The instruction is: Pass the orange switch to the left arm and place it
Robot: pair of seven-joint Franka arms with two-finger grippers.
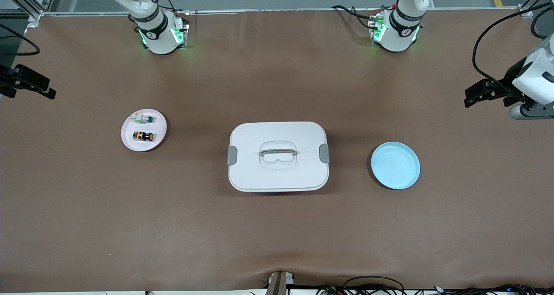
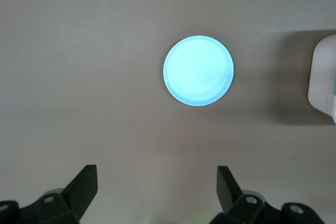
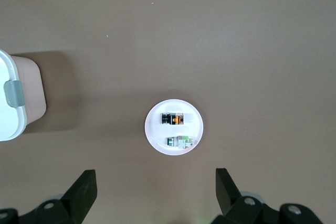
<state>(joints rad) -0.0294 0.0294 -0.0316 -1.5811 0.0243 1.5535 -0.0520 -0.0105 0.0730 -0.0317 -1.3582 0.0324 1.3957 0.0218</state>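
Right hand (image 3: 152,192) hangs spread, empty, high over the pink plate (image 1: 130,140); left hand (image 2: 157,192) waits spread over the blue plate (image 1: 395,165). The orange switch (image 1: 143,136) lies at the pink plate's six o'clock, one green switch (image 1: 144,119) at twelve. Tiny, light, rigid, probably slippery: pinch its black body. One box (image 1: 278,156), two plates

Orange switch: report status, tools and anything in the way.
Left tool open, high over the table near the blue plate. Right tool open, waiting above pink plate. Orange switch on pink plate, untouched. Box sits between the plates.
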